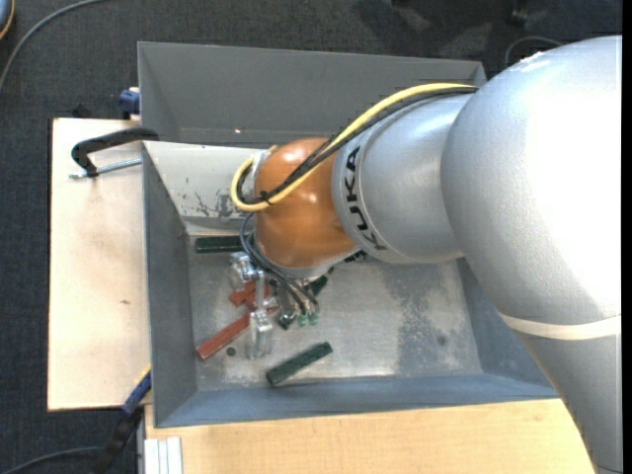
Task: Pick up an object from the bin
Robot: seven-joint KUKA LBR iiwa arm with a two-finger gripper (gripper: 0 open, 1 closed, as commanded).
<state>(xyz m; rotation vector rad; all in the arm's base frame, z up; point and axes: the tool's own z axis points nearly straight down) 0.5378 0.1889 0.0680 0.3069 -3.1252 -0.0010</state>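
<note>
Nearest you, a dark green bar [299, 361] lies flat and slanted on the floor of the bin [425, 326], close to the front wall. Just behind it, to the left, you see a reddish-brown flat stick [219, 341]. The gripper [261, 332] is down at that stick's right end, touching it or just beside it. You cannot tell whether it is open or closed, or whether it grips anything. A smaller red piece [241, 294] sits close behind. Over these hangs the wrist's orange cover [296, 210]. Farther back, a second dark green bar [217, 247] lies near the rear left wall.
</note>
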